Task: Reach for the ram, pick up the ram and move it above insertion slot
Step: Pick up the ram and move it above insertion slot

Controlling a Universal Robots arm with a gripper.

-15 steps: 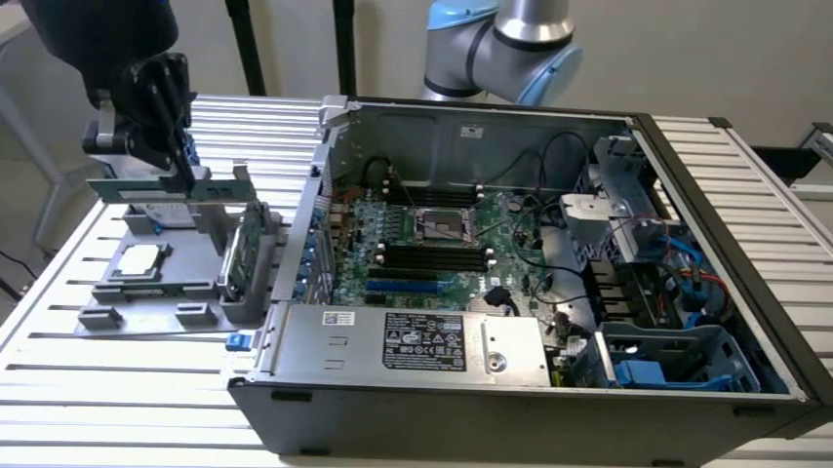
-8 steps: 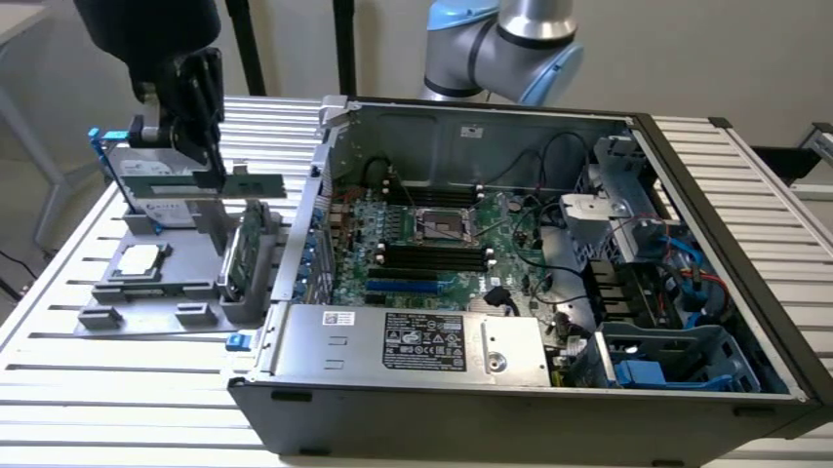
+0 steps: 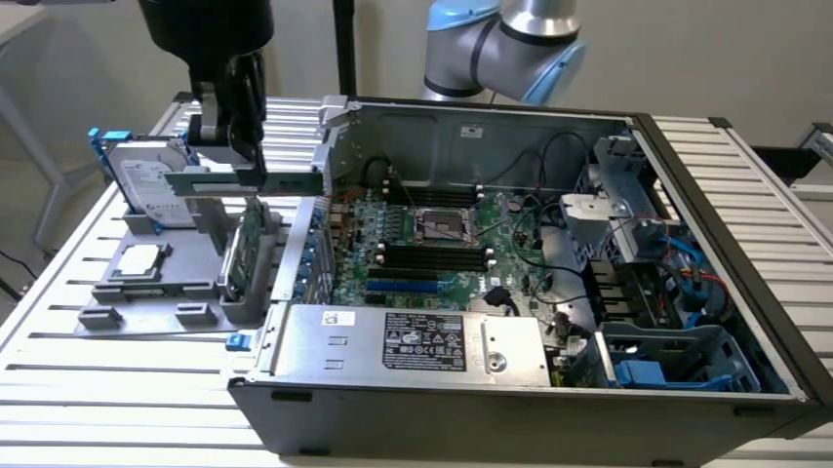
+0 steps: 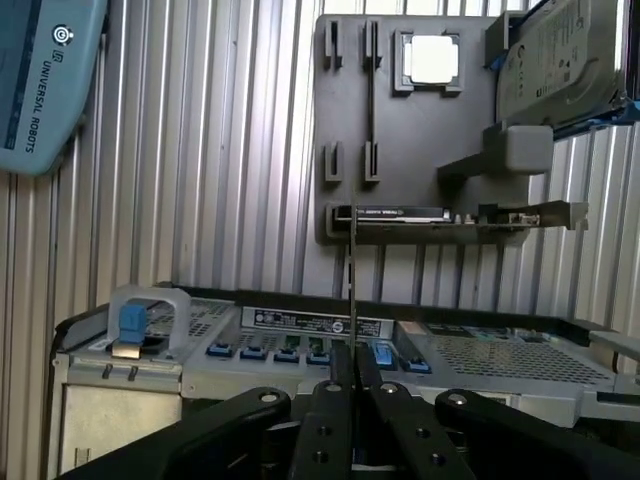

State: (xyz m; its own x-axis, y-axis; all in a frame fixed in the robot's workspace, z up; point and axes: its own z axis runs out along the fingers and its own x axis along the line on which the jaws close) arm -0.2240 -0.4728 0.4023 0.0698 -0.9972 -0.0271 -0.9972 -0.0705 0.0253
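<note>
ram (image 3: 244, 180) | clamped in gripper (image 3: 229, 146) | above gray holder (image 3: 156, 292)

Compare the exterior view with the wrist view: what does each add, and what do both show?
Exterior view: the open case's motherboard with its dark memory slots, and the ram seen side-on, held above the grey holder. Wrist view: the ram edge-on as a thin line, clamped in the gripper, plus the teach pendant's Universal Robots label. Both: ram, gripper, holder, hard drive, processor chip and expansion card.
</note>
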